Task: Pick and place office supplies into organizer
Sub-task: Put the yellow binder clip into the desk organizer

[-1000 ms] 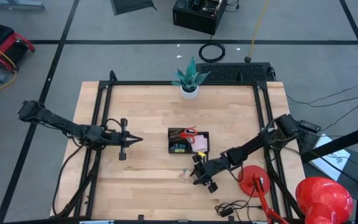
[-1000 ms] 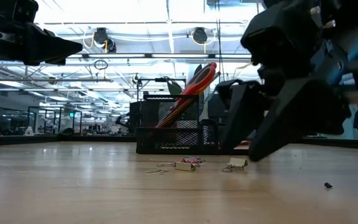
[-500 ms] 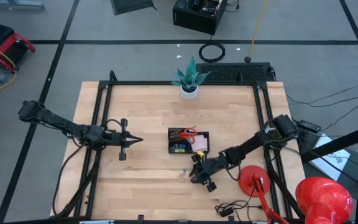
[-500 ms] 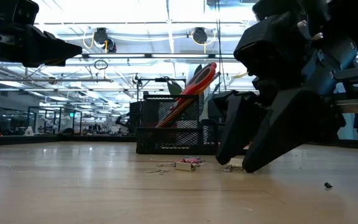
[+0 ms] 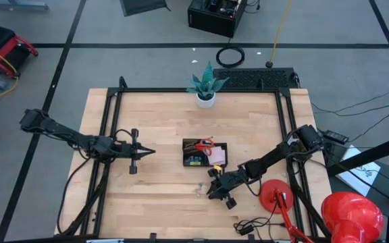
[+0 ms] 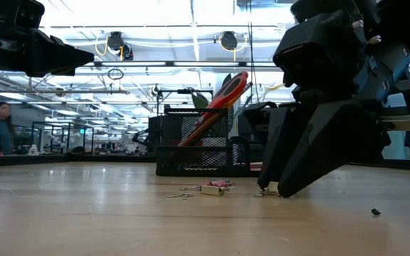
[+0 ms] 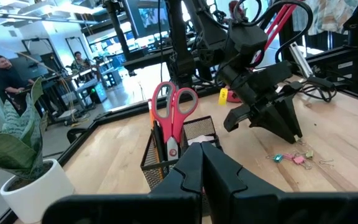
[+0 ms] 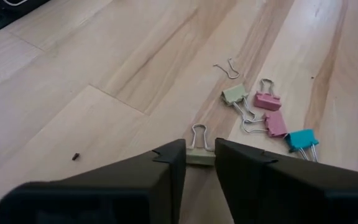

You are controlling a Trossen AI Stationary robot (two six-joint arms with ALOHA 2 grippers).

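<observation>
- The right gripper [image 8: 199,163] is down at the table just in front of the organizer [image 5: 204,154], its two fingers [image 8: 160,168] drawn close on either side of a pale green binder clip [image 8: 197,153], touching or nearly touching it
- That clip lies flat on the wood with its wire handle pointing away from the gripper
- Just past it lies a cluster of clips [image 8: 267,115]: one pale green, two pink, one teal, plus a loose wire handle [image 8: 227,67]
- The organizer stands at the table's middle and holds the red-handled scissors [image 7: 171,109], upright, beside a pink sticky-note pad [image 5: 218,154]
- The left gripper [image 5: 148,151] hangs shut and empty, well apart to the organizer's left
- A white plant pot [image 5: 206,100] stands behind the organizer at the far edge of the table
</observation>
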